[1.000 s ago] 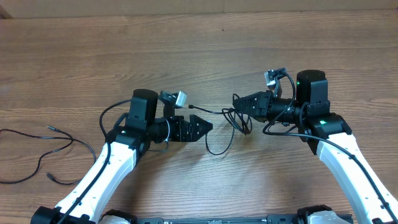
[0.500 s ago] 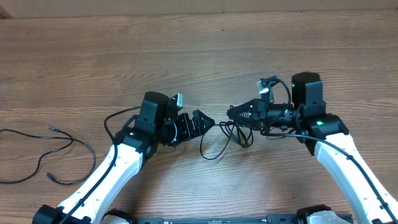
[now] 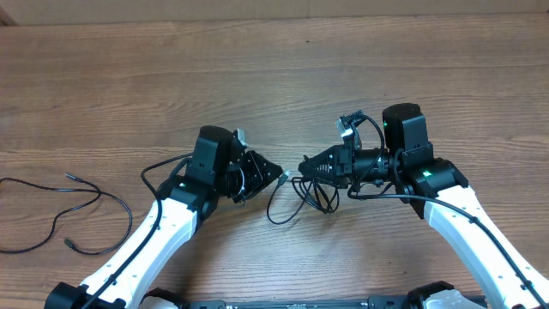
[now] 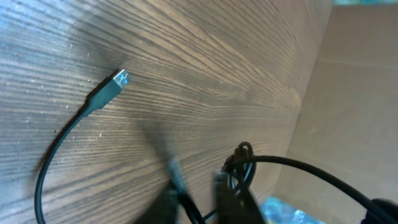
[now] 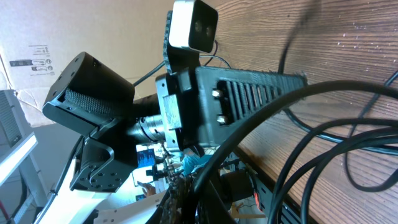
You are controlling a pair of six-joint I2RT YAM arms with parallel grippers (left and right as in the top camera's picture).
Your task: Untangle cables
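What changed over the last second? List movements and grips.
The right gripper carried the cable tangle leftward to the left gripper, whose fingers closed, apparently on a strand. The right fingers stayed shut on it; the loose cable at far left stayed put.

The overhead view looks straight down on the table (image 3: 274,69), while the two wrist views sit close, facing each other, seemingly sharing the cables (image 3: 313,190) between them.

Left gripper (image 4: 198,199): blurred, cropped at bottom edge; tangled cables (image 3: 316,193): I cannot separate their crossings; loose cable (image 3: 99,196): cut off at left edge.
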